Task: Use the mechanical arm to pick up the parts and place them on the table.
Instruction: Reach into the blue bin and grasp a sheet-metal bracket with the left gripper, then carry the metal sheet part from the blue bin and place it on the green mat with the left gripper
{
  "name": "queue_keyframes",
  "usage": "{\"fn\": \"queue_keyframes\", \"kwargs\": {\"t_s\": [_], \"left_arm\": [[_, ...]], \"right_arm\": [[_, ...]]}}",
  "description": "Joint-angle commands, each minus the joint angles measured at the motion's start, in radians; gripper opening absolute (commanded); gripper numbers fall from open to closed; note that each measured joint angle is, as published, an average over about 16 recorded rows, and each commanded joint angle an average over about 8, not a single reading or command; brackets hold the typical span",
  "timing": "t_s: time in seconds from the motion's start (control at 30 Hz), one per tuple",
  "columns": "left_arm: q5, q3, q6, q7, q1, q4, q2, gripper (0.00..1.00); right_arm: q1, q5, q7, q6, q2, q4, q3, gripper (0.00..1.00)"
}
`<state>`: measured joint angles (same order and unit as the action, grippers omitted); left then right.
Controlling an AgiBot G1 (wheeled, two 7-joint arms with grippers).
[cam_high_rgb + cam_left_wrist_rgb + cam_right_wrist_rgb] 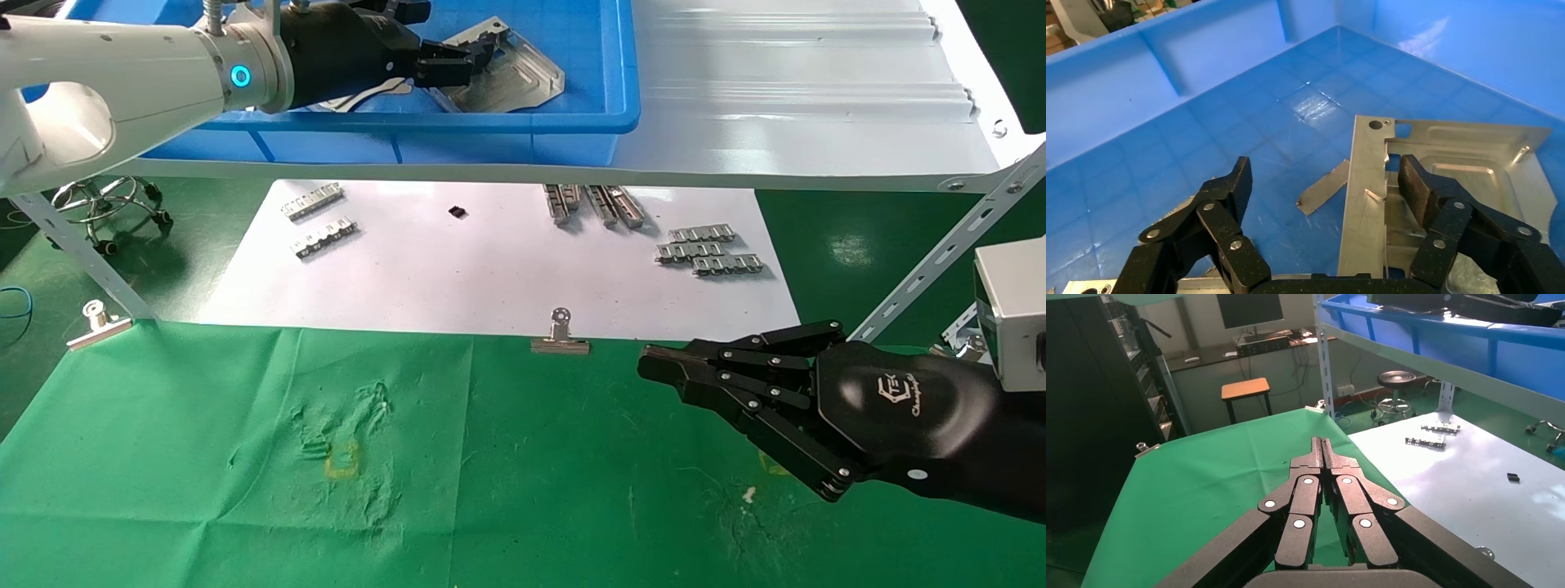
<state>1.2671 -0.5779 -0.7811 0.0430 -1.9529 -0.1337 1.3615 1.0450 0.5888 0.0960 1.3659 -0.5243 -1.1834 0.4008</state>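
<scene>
Nearest, over the green table [245,490], the right gripper [654,363] is parked with fingers pressed together, while far left the left gripper [1321,184] is spread wide around a metal part [1438,177] in the blue bin [572,122], so closing and lifting seem to be needed next.

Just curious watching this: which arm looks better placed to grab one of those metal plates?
The left. Its end effector is open inside the blue bin, right over a plate. The right end effector, shut, hovers over the green table.
</scene>
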Motion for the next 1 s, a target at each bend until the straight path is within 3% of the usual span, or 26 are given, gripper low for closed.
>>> {"fn": "queue_keyframes", "kwargs": {"t_s": [0.03, 1.0], "left_arm": [[-0.001, -0.007, 0.012, 0.001, 0.007, -0.01, 0.001, 0.0], [-0.086, -0.092, 0.053, -0.024, -0.007, -0.035, -0.005, 0.0]], "right_arm": [[0.0, 0.0, 0.0, 0.0, 0.0, 0.0, 0.0, 0.0], [0.0, 0.0, 0.0, 0.0, 0.0, 0.0, 0.0, 0.0]]}}
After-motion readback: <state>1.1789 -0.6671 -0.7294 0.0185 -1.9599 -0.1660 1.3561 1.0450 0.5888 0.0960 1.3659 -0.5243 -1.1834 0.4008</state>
